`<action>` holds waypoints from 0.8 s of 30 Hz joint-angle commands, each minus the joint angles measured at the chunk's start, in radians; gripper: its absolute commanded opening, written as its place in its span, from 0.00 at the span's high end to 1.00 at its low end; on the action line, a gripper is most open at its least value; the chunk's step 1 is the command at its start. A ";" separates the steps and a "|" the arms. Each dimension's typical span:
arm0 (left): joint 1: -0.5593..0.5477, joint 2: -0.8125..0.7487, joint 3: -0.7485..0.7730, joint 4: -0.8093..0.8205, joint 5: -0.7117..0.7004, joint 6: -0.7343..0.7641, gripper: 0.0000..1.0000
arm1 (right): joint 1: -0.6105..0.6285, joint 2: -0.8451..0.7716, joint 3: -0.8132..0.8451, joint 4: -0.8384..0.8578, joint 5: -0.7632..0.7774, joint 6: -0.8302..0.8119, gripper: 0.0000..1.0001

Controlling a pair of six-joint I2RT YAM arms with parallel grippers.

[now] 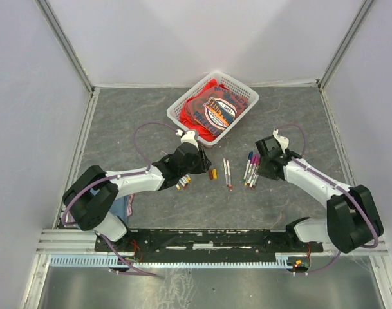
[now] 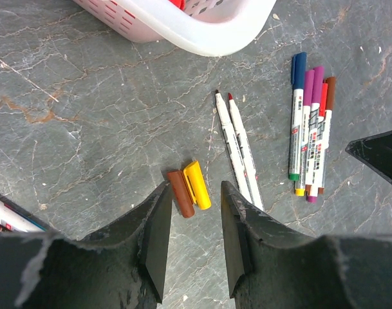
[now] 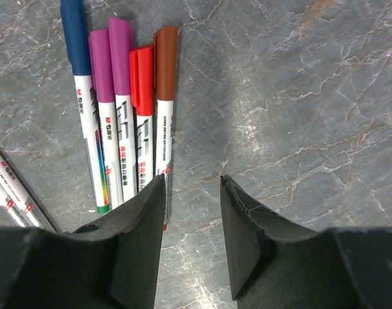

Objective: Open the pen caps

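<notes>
I log the following on the grey veined stone-look table [image 1: 118, 129].

- **Basket:** a white slotted plastic basket [image 1: 244, 96] sits at the middle of the far edge. It holds a red printed cloth [image 1: 212, 112].
- **Loose caps:** a stubby brown plastic cap [image 2: 181, 194] and a stubby yellow plastic cap [image 2: 197, 185] lie side by side and touching. They are off their pens, around the middle of the table.
- **Uncapped pens:** two thin white pen barrels [image 2: 234, 145] lie just right of those caps. One has a dark tip and the other a red tip, both pointing to the far edge.
- **Capped pens:** five white pens lie in a tight row further right. I read their caps as a blue cap [image 3: 74, 35], a purple cap [image 3: 99, 61], a magenta cap [image 3: 120, 55], a red cap [image 3: 141, 71] and a brown cap [image 3: 165, 61]. All five caps are on.
- **Further pens:** a small bundle of pens [image 1: 183, 182] lies beside the left arm. It is too small for me to list.
- **Left gripper** [image 1: 199, 162]**:** the fingers stand apart with nothing between them. The two loose caps lie just ahead of the fingertips.
- **Right gripper** [image 3: 192, 179]**:** the fingers stand apart over bare table with nothing between them. One finger hides the lower ends of the capped row, and I cannot tell whether it touches them.
</notes>
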 commanded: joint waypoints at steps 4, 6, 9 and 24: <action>-0.005 -0.032 0.015 0.024 -0.010 0.045 0.57 | -0.017 0.046 -0.002 0.079 -0.032 0.016 0.54; -0.005 -0.028 0.016 0.025 -0.009 0.045 0.57 | -0.018 0.058 0.000 0.087 -0.035 0.016 0.54; -0.003 -0.025 0.014 0.026 -0.009 0.045 0.57 | -0.022 0.076 0.001 0.098 -0.043 0.017 0.54; -0.003 -0.022 0.010 0.031 -0.008 0.041 0.57 | -0.032 0.131 -0.009 0.136 -0.054 0.022 0.55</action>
